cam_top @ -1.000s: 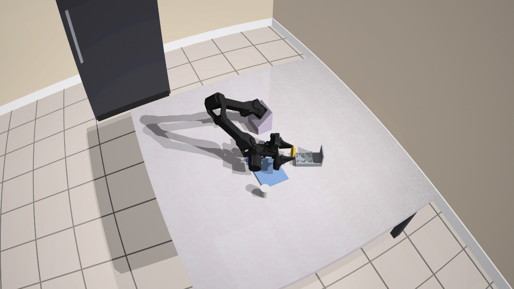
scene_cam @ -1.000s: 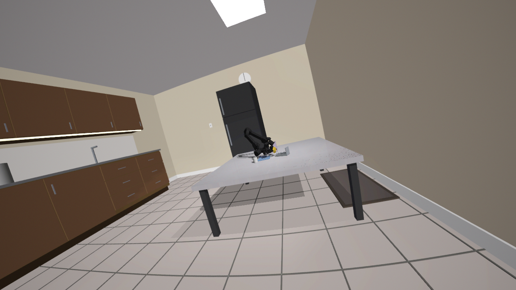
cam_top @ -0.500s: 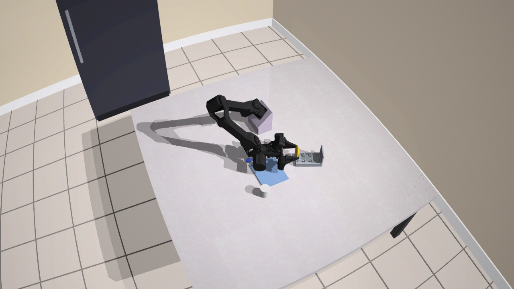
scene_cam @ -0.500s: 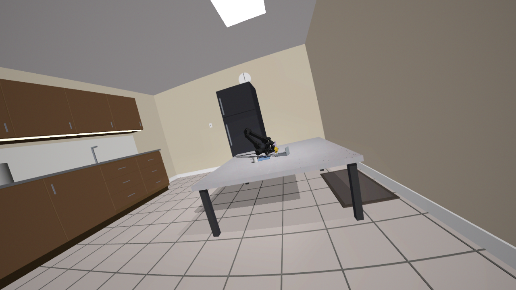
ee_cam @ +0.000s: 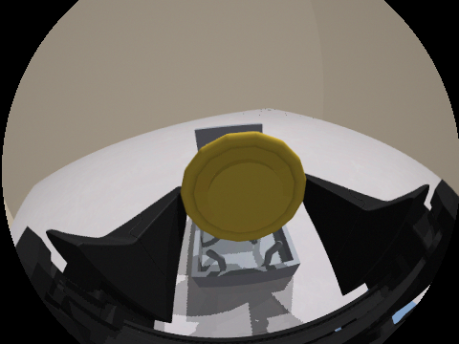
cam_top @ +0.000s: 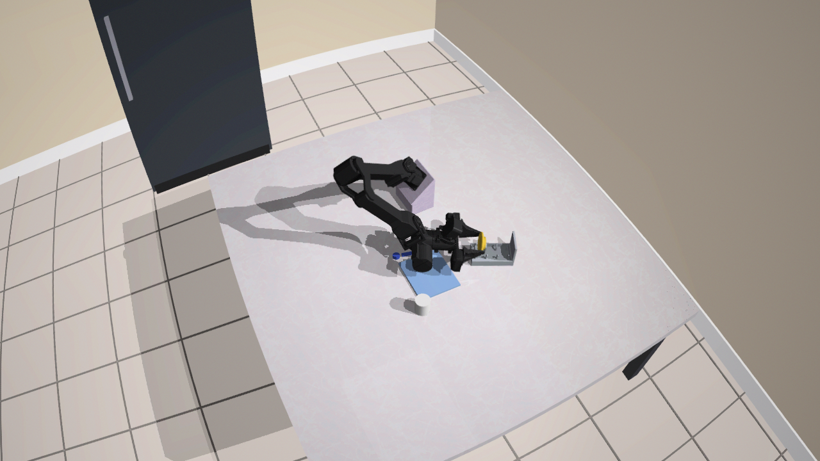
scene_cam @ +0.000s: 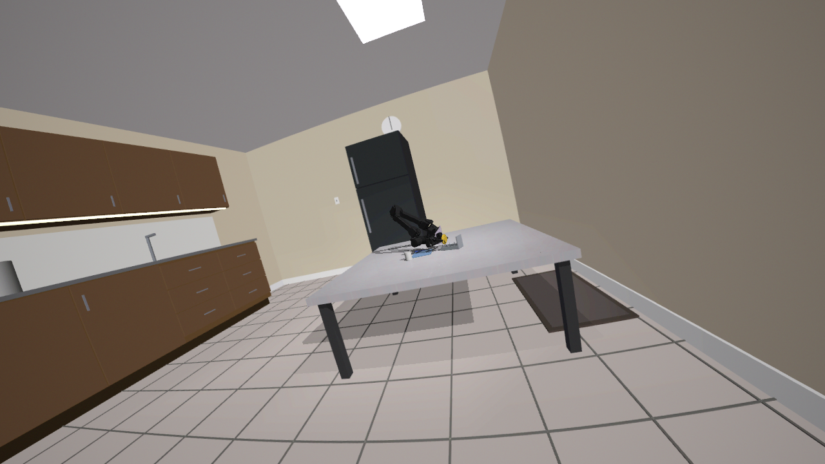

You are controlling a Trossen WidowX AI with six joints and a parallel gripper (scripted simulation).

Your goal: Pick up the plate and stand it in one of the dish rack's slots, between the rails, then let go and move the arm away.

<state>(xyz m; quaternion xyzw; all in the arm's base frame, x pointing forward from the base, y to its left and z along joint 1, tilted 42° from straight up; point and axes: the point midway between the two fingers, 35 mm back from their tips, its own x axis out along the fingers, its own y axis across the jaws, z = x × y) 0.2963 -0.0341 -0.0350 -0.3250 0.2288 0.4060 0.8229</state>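
Note:
The yellow plate (cam_top: 481, 241) (scene_cam: 444, 238) (ee_cam: 244, 186) is upright, its face turned to the wrist camera. My gripper (cam_top: 482, 242) (ee_cam: 243, 187) is shut on the plate, one finger at each side of its rim. The grey dish rack (cam_top: 492, 263) (scene_cam: 459, 241) (ee_cam: 246, 279) stands on the table, with a tall end wall at its far end and short prongs inside. The plate is over the near end of the rack in the top view. In the wrist view it hides the rack's middle, and the near prongs show below it. No contact between plate and rack can be made out.
A blue flat board (cam_top: 432, 280) lies under the arm, with a small dark blue object (cam_top: 396, 255) at its edge. A white cylinder (cam_top: 422, 305) (scene_cam: 407, 256) stands by the board's near corner. A lilac block (cam_top: 424, 197) stands behind, by the arm's base.

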